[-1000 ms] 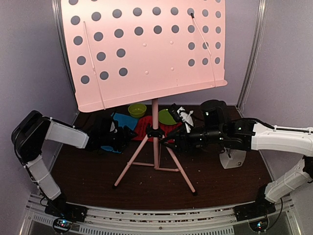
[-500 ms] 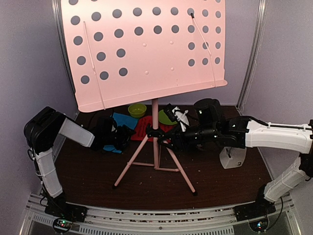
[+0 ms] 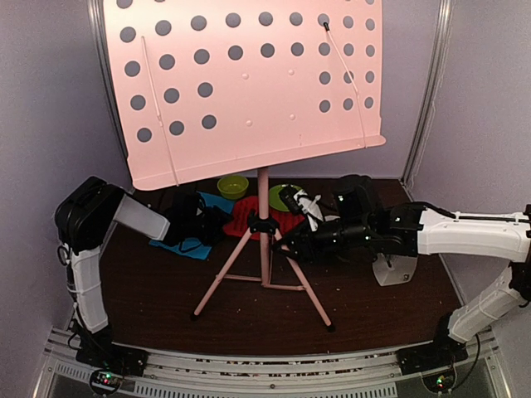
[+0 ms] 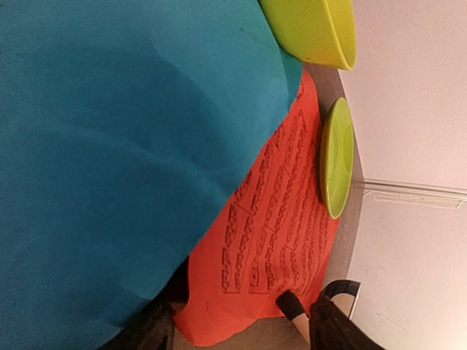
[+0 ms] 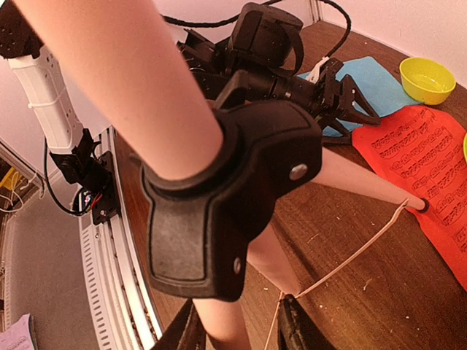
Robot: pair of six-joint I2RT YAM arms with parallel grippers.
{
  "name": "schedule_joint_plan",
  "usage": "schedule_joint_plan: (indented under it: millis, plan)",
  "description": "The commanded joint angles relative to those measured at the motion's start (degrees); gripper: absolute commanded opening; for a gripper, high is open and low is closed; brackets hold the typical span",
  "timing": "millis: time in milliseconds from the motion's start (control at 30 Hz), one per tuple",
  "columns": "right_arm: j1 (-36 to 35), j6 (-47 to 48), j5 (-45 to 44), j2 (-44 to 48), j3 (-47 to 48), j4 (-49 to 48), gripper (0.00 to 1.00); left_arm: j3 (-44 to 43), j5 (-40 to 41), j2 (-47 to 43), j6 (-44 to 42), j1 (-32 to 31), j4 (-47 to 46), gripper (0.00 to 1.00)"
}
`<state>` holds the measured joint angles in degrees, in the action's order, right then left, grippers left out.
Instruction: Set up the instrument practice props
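Upright mid-frame in the top view: pale pink music stand [image 3: 249,99], tripod planted on the worktop [image 3: 149,290], desk bare of sheets. Just above the tripod in that frame, flat on the worktop — blue sheet [image 4: 109,146] overlapping red sheet [image 4: 284,219], with yellow bowl [image 4: 314,29] and green plate [image 4: 337,157] beside. Right of centre, under the right arm: metronome [image 3: 394,269].

Right gripper [image 3: 289,242] just below where the legs meet, fingers straddling one tripod leg [image 5: 226,313]; cannot tell whether clenched on it or merely flanking. Left gripper [image 3: 206,225] low over the blue sheet, fingers spread wide, grasping nothing.

Risks, as judged: any sideways pull on that leg likely to fold the tripod or tip a top-heavy stand onto the sheets. Closing on the blue sheet at the overlap — likely to drag the red one along or crease both, perhaps nudge the bowl.

Against a second ago: left elbow swung inward from the left edge and risen; left gripper drawn back slightly over the blue sheet; right gripper barely shifted at the leg; stand unmoved.
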<state>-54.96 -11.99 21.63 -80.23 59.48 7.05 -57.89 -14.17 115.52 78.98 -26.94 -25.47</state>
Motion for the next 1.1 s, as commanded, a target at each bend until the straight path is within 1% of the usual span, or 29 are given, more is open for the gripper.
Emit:
schedule_joint_plan:
  millis: [0, 133, 233, 300, 400, 433, 467, 533, 600, 767, 867, 900, 1067]
  plan:
    - [-0.37, 0.59, 0.06, 1.53, -1.47, -0.18, 0.3, -2.71, -4.04, 2.46, -1.5, 0.45, -5.31, 0.64]
    - [-0.37, 0.74, 0.52, 0.92, -1.43, -0.08, 0.22, -3.27, -5.68, 3.48, -2.02, 0.46, -9.12, 0.61]
    - [-0.38, 0.74, 0.52, 0.7, -1.39, -0.03, 0.19, -2.97, -5.63, 3.75, -2.66, 0.63, -12.58, 0.58]
    - [-0.33, 0.74, 0.52, 0.64, -1.24, 0.14, 0.16, -3.49, -5.23, 3.47, -4.89, 0.61, -13.35, 0.59]
    - [-0.38, 1.08, 0.43, 0.51, -1.06, 0.57, 0.12, -5.87, -4.73, 4.17, -6.72, 0.99, -6.7, 0.68]
    - [-0.35, 1.22, 0.43, 0.47, -1.01, 0.66, 0.1, -6.69, -5.02, 4.76, -6.66, 1.18, -5.55, 0.69]
    - [-0.35, 1.21, 0.43, 0.38, -0.96, 0.68, 0.08, -7.58, -5.66, 5.66, -8.06, 1.61, -3.69, 0.68]
    - [-0.39, 1.26, 0.36, 0.27, -0.9, 0.77, 0.05, -9.76, -6.45, 6.58, -10.16, 1.8, 0.26, 0.6]
    - [-0.29, 1.34, 0.27, 0.16, -0.59, 1.07, 0.0, -11.73, -6.59, 6.94, -12.49, 1.95, 4.08, 0.48]
    - [-0.32, 1.59, 0.17, -0.15, -0.25, 1.57, 0.0, -15.61, -7.08, 6.9, -17.04, 2.03, 10.44, 0.16]
    - [-0.32, 1.71, -0.73, 0.79, -0.98, 1.1, 0.0, -16.87, -6.32, 5.21, -20.1, 1.98, 13.38, 0.01]
    - [-0.37, 1.73, -1.3, 1.24, -1.62, 0.56, 0.0, -17.35, -6.04, 4.04, -21.47, 1.95, 14.36, 0.0]
    - [-0.37, 0.75, -4.62, 2.62, -3.8, -1.3, 0.0, -19.37, -5.05, -0.94, -29.93, 1.96, 18.44, 0.0]
